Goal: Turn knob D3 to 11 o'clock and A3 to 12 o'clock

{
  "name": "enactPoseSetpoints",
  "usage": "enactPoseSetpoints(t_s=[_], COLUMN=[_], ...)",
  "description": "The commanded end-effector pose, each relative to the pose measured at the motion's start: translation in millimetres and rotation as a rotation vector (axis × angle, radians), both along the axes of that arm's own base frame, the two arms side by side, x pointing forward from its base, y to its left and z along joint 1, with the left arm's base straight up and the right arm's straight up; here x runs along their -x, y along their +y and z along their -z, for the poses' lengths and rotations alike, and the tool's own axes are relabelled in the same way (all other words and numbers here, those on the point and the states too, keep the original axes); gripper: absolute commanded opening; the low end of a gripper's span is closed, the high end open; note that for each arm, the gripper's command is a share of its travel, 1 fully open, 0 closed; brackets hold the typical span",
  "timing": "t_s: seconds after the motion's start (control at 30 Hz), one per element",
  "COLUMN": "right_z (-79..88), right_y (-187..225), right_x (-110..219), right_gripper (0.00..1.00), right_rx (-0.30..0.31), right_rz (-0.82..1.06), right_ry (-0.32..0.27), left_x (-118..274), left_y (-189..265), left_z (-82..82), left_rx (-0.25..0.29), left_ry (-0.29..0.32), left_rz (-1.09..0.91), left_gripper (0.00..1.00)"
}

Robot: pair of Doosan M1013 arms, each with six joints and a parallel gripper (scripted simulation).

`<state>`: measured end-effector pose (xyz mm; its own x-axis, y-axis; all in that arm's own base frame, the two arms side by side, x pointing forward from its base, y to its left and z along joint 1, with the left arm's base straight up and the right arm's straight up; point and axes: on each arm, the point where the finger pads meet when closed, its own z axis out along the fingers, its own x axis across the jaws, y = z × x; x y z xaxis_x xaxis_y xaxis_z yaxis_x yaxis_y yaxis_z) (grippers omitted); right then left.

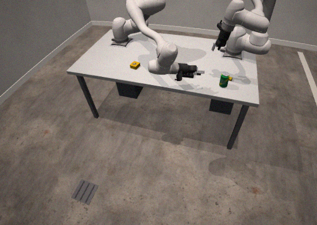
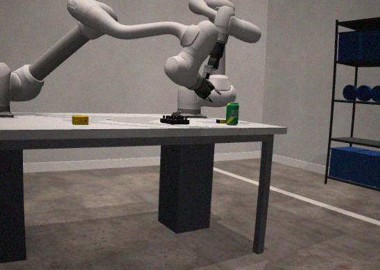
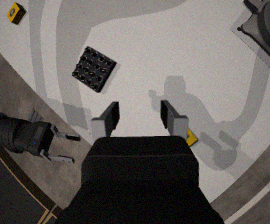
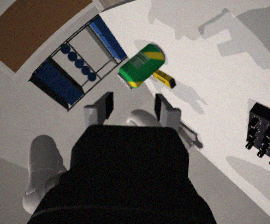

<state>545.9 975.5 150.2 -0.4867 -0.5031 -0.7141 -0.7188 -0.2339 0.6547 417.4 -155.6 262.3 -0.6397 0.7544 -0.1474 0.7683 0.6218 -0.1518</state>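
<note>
The black knob box lies on the table. Several knobs stand in rows on its top; their pointers and the socket are too small to make out. In the top view the right arm hides most or all of it. My left gripper is open and empty, high above the table and away from the box. My right gripper is open and empty, above the table's front side between the box and the can.
A green can stands near the table's end, beside a small yellow and black block. A yellow box lies on the knob box's other side. The right arm reaches across the table.
</note>
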Motion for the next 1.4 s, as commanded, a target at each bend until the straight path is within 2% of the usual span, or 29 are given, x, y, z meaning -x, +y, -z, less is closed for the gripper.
enactPoseSetpoints(t_s=[0.0,0.83,1.1,1.37], right_z=[-2.2,-2.0,-1.2,1.4], right_y=[0.2,-2.2,-10.5,-36.3], right_x=[-0.2,-2.7,-11.0,-35.6], right_gripper=[1.0,1.0,1.0,1.0], right_rx=[-0.002,0.001,0.013,0.047], right_rz=[0.0,0.003,0.012,0.042], right_ry=[-0.001,0.001,0.01,0.036], left_x=[-0.3,-0.3,-0.3,-0.3], left_y=[0.0,0.0,0.0,0.0], left_z=[-0.5,-0.5,-0.5,-0.5], left_rx=[0.0,0.0,0.0,0.0], left_ry=[-0.001,-0.001,-0.001,-0.001], left_rz=[0.0,0.0,0.0,0.0], left_gripper=[1.0,1.0,1.0,1.0])
